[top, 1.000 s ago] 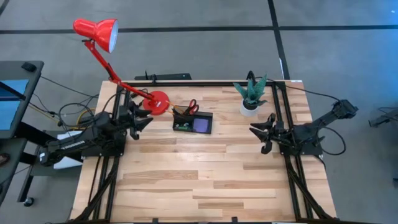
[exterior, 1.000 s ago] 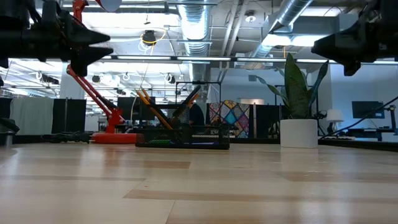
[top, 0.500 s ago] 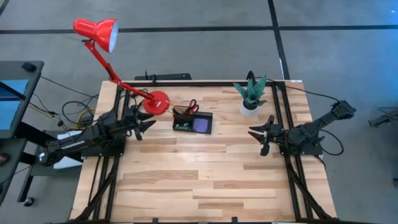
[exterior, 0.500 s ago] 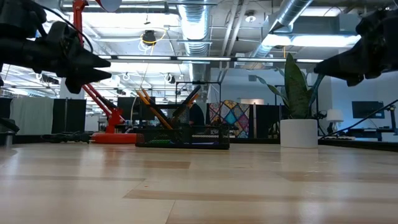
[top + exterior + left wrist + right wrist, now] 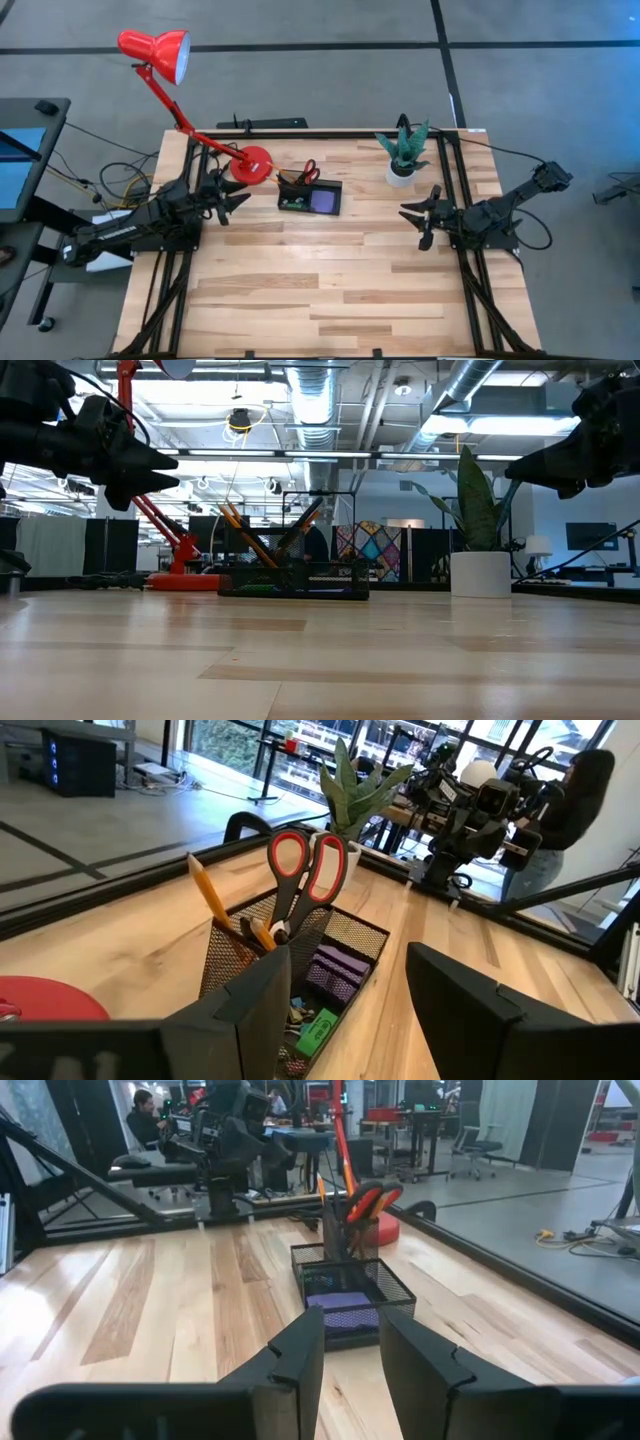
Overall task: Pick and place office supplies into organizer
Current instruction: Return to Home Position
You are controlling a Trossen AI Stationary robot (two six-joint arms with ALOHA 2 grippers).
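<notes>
The left tool (image 5: 232, 200) and right tool (image 5: 415, 222) have been pulled back to the sides of the table (image 5: 330, 290), open and empty, and the scissors (image 5: 305, 870) and pencils (image 5: 212, 895) are seen in the organizer (image 5: 310, 195) at the far middle, so the job seems done.

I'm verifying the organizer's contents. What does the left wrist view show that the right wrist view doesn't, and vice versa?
Only the left wrist view: the green eraser in the low part of the organizer, and the potted plant behind it. Only the right wrist view: the lamp arm rising behind the organizer. Both: the mesh organizer, the red-handled scissors standing in its taller section, and the purple notepad lying in a low compartment.
</notes>
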